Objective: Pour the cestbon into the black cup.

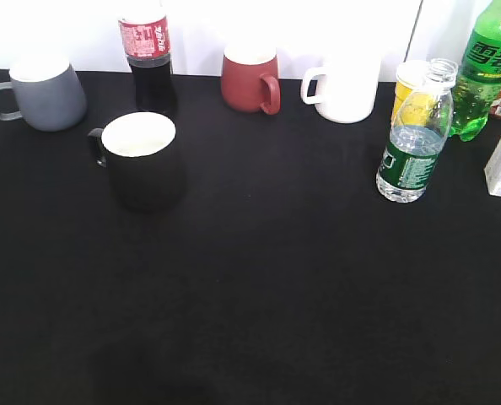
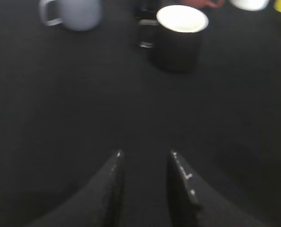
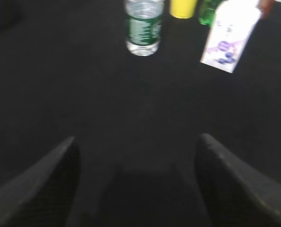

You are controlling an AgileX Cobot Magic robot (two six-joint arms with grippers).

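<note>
**Bottle and mug standing apart, both grippers free**

The cestbon point(image 1: 415, 135) stands upright and uncapped at the table's right, just before a yellow cup point(image 1: 407, 84). The black cup point(image 1: 141, 160) stands well apart at the left, near a grey mug point(image 1: 41, 93). The left gripper point(image 2: 145, 158) shows a narrow gap between its jaws; the right gripper point(image 3: 136, 142) is spread wide. Neither holds anything.

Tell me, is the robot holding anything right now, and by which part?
Nothing is held. The left gripper and right gripper are both empty above the black cloth; the cestbon and the black cup stand untouched.
</note>
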